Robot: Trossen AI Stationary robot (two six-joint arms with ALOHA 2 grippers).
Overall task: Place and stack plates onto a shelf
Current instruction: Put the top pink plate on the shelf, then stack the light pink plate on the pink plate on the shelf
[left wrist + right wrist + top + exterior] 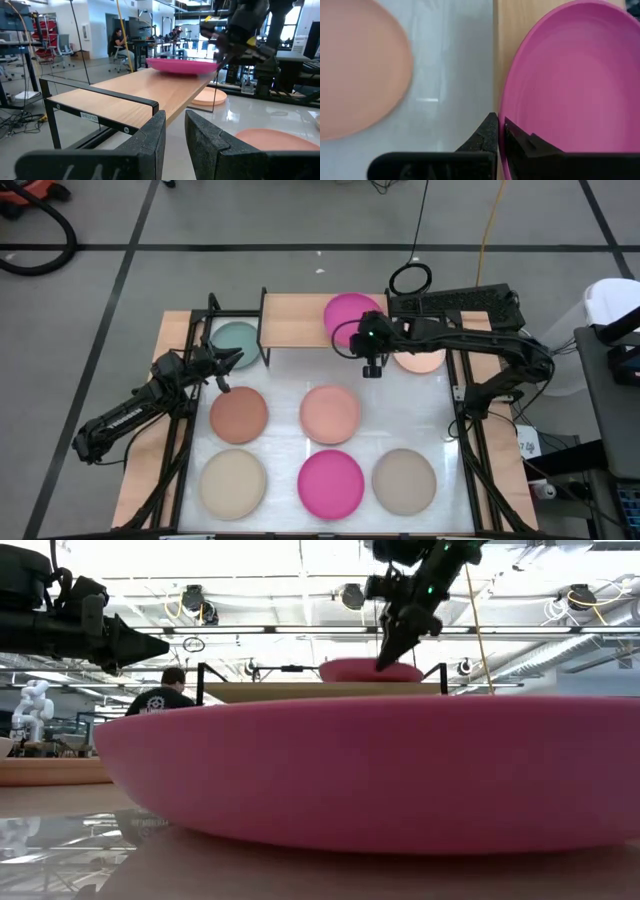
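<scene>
A magenta plate (350, 312) lies on the light wooden shelf (295, 320) at the table's far side, its near rim just past the shelf's near edge. My right gripper (368, 352) points down over that rim and is shut on it; it also shows in the low view (388, 662). My left gripper (232, 360) hovers beside a pale teal plate (237, 338) to the left of the shelf. Its fingers (152, 137) stand a narrow gap apart and hold nothing. My right gripper pinches the magenta plate's near rim (501, 117) between its two fingers, one finger inside the plate (522, 140) and one outside (487, 131). The fingers come from above, pointing down. The plate lies flat on the shelf top.
On the white table lie a brown plate (238, 415), a peach-pink plate (330, 412), a beige plate (233, 483), a second magenta plate (331, 482) and a taupe plate (404, 480). A peach plate (422, 361) lies under my right arm. A person sits beyond the table (160, 698).
</scene>
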